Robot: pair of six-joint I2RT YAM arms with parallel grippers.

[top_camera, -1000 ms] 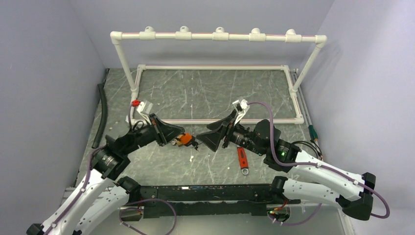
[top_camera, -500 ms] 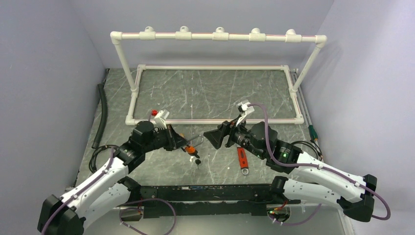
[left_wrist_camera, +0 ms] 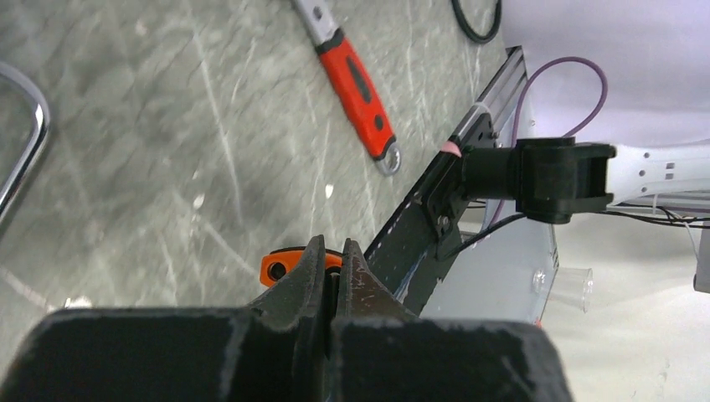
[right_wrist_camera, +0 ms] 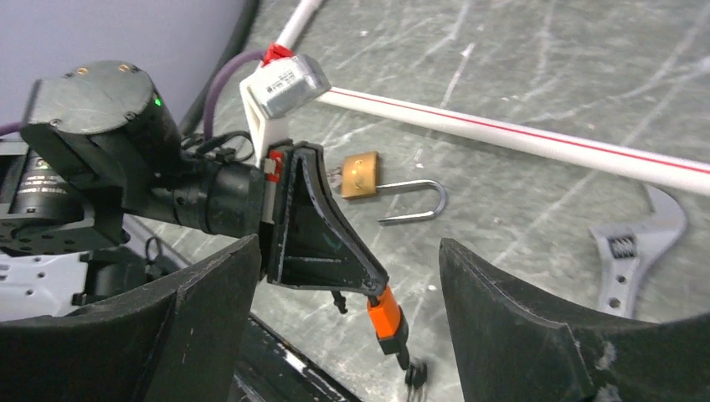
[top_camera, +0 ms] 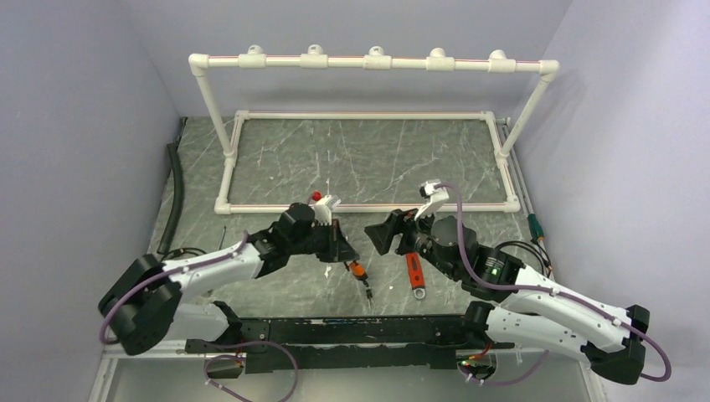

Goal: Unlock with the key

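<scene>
Left gripper [right_wrist_camera: 373, 286] clenched on orange-headed metal key [right_wrist_camera: 386, 318] hanging tip-down; brass padlock [right_wrist_camera: 360, 174] lies flat just beyond it, long axis roughly along white plastic pipe [right_wrist_camera: 519, 134]; right gripper [top_camera: 378, 239] spread open, empty, farther off.

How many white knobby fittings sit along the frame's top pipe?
5 fittings along the top pipe: far left, left of centre, centre, right of centre, far right. None look hidden.

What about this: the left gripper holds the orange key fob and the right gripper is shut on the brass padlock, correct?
No: the right gripper is open; the brass padlock lies on the table, seen in the right wrist view. The left gripper holds the orange key fob.
</scene>
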